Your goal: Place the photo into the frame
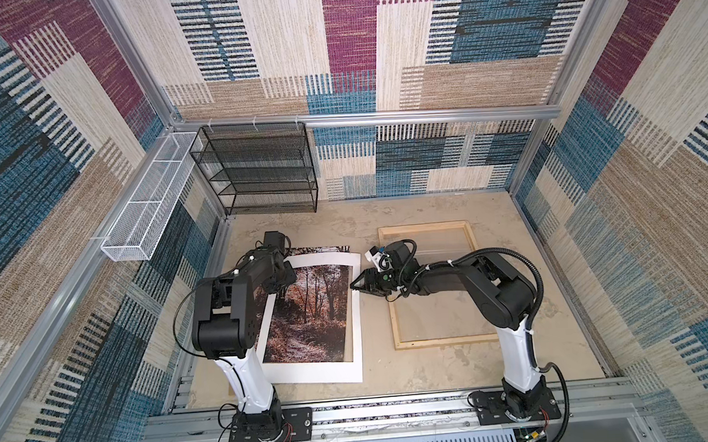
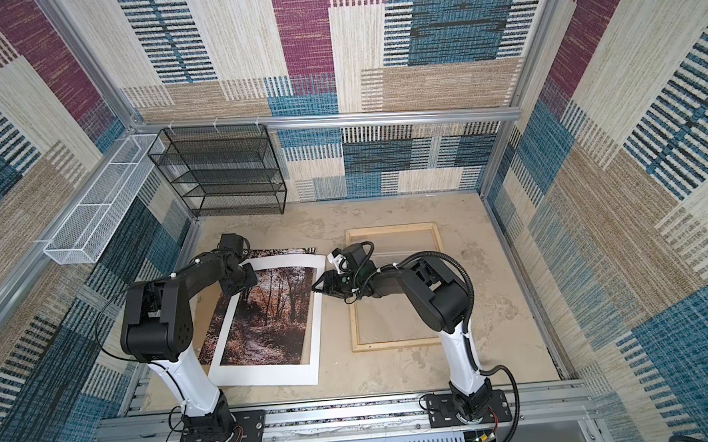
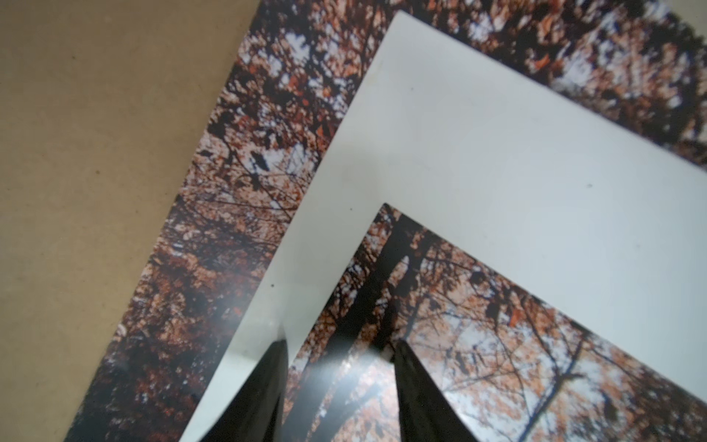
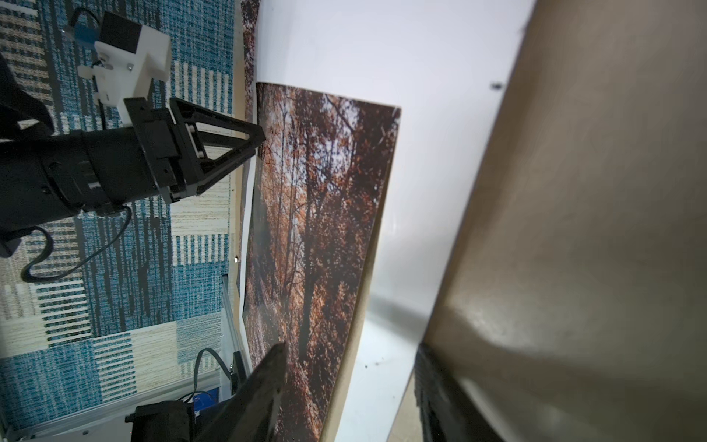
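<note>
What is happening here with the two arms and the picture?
Both arms are working at the white mat, which lies over the photo on the left of the table. The left claw is open, with one fingertip on the mat's strip and one on the photo. The right claw is open astride the mat's right edge, which looks bowed upward there. The frame lies flat beside them, with no photo in it yet.

Lying face up on the counter (image 1: 435, 371), left side: the photo (image 1: 307, 312), an autumn forest path, overlaid by a white mat (image 1: 318, 373), far edge sticking out. Resting flat to its right, apart: the frame (image 1: 446, 341), pale wood, clear pane.
</note>
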Available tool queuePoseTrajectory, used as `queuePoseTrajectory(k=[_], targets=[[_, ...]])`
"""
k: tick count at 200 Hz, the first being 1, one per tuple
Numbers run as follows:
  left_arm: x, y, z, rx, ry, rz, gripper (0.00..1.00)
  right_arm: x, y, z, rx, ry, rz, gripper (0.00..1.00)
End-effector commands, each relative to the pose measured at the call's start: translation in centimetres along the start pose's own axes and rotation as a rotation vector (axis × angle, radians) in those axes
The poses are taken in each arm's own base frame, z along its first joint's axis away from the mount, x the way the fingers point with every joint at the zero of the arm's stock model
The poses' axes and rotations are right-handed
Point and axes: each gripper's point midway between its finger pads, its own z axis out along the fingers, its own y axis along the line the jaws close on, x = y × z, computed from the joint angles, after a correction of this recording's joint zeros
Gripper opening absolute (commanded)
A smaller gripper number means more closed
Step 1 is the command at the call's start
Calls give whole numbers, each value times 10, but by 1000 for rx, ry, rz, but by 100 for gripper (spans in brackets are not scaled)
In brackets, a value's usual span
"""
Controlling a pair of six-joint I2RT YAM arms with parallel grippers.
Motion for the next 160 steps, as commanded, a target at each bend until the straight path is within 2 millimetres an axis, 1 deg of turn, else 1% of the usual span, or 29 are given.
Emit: queuePoseTrajectory(k=[1,34,51,65,84,89,97,111,146,160], targets=[[25,-10,7,69,108,1,48,-7,23,-1,-98,-15,-33,56],[25,-12,8,77,111,6,48,-14,40,-4,-159,-29,-56,56],[25,-12,9,77,113,8,48,-17,39,-3,-145,-33,-55,55],[26,-12,9,78,114,8,48,-24,28,-3,-51,-54,-64,56],[25,-12,9,80,112,8,48,-40,0,-6,152,-102,-68,56],[25,-12,9,80,111,9,48,-41,-8,-8,197,-105,-57,56],[25,-13,10,82,113,12,48,-42,-16,-11,233,-113,-48,56],[25,-13,10,83,113,12,48,-39,-21,-12,251,-105,-29,57],[24,-14,10,85,113,13,48,-15,-32,-14,245,-57,38,56],[24,-14,10,85,114,14,48,-10,-32,-16,237,-55,47,56]])
